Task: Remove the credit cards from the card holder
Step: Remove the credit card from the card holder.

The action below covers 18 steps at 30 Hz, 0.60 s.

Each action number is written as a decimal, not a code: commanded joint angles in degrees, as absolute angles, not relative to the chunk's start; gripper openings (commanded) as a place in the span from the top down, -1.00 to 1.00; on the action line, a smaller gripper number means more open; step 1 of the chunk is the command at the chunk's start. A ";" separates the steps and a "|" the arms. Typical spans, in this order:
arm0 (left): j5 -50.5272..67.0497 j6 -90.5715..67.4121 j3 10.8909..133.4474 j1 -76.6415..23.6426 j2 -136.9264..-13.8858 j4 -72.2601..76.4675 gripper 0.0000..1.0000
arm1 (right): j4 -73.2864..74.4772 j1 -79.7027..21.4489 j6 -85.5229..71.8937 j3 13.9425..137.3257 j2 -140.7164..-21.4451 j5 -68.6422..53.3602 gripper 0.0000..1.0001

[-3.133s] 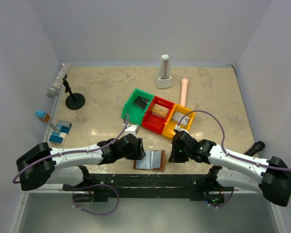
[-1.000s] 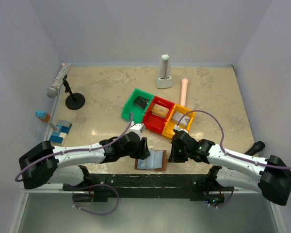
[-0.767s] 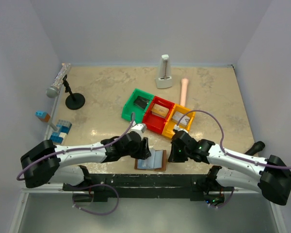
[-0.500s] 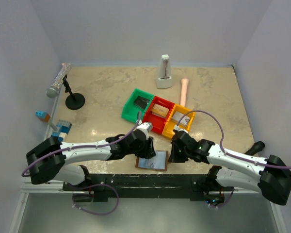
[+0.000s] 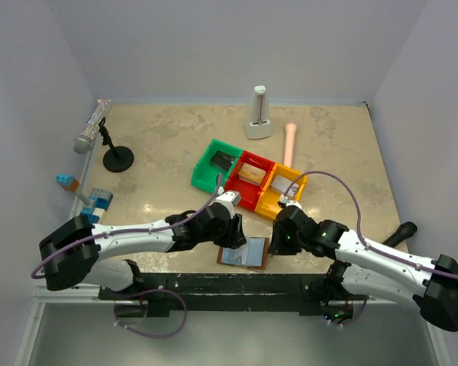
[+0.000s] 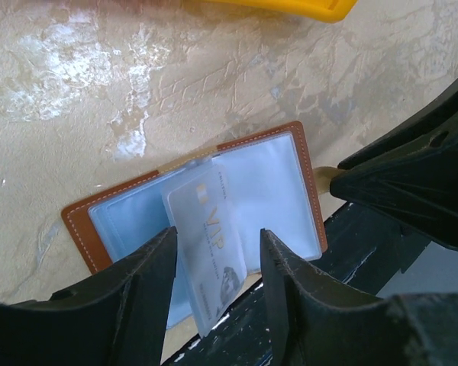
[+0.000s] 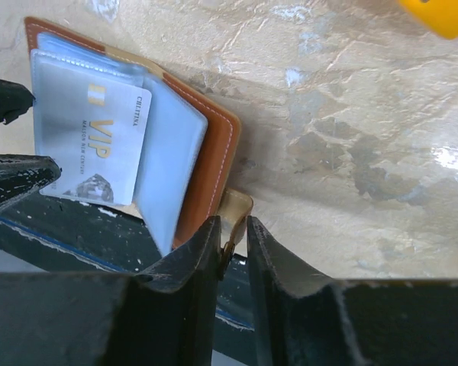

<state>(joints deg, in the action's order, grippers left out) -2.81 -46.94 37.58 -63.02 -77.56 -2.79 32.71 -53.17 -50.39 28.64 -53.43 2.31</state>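
Note:
The card holder (image 5: 252, 257) lies open at the table's front edge, brown outside with pale blue sleeves (image 6: 275, 175). One sleeve stands up from the fold with a white VIP credit card (image 6: 210, 229) in it. My left gripper (image 5: 230, 244) hangs over the holder, open, its fingers either side of that card (image 7: 99, 145) with a gap to the right finger. My right gripper (image 5: 278, 245) is at the holder's right edge (image 7: 214, 152). Its jaws are parted a little around the small tab (image 7: 237, 204), which leans on the left finger.
Green (image 5: 217, 162), red (image 5: 248, 177) and yellow (image 5: 284, 191) bins stand just behind the holder. A black rail (image 5: 237, 284) runs along the front edge. A microphone stand (image 5: 116, 156), blue blocks (image 5: 95, 207), a white object (image 5: 258, 113) and a pink rod (image 5: 290, 143) stand further off.
My left arm has swung right, over the card holder, and a sleeve with the card now stands between its fingers. The right jaws have gone from shut to slightly parted on the tab.

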 commanded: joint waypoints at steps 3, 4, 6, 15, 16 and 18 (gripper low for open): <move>-6.94 -47.90 35.60 -63.37 -72.25 -4.13 -0.03 | 39.46 -52.91 -48.69 35.41 -50.72 7.73 0.35; -7.47 -48.07 35.25 -63.37 -71.81 -4.57 -0.03 | 40.07 -52.91 -48.52 36.03 -50.19 8.17 0.30; -8.43 -48.16 34.54 -63.37 -70.58 -5.18 -0.04 | 41.39 -53.00 -48.08 37.17 -49.49 8.79 0.27; -10.56 -49.13 29.98 -63.02 -63.73 -4.50 -0.04 | 20.51 -53.09 -44.74 31.91 -46.66 -7.10 0.89; -9.59 -49.04 29.01 -62.84 -63.20 -2.57 -0.02 | 18.83 -53.09 -44.91 31.82 -48.15 -8.08 0.95; -7.66 -48.87 27.60 -62.67 -63.02 2.17 -0.01 | 16.19 -53.17 -45.09 31.47 -51.05 -9.31 1.00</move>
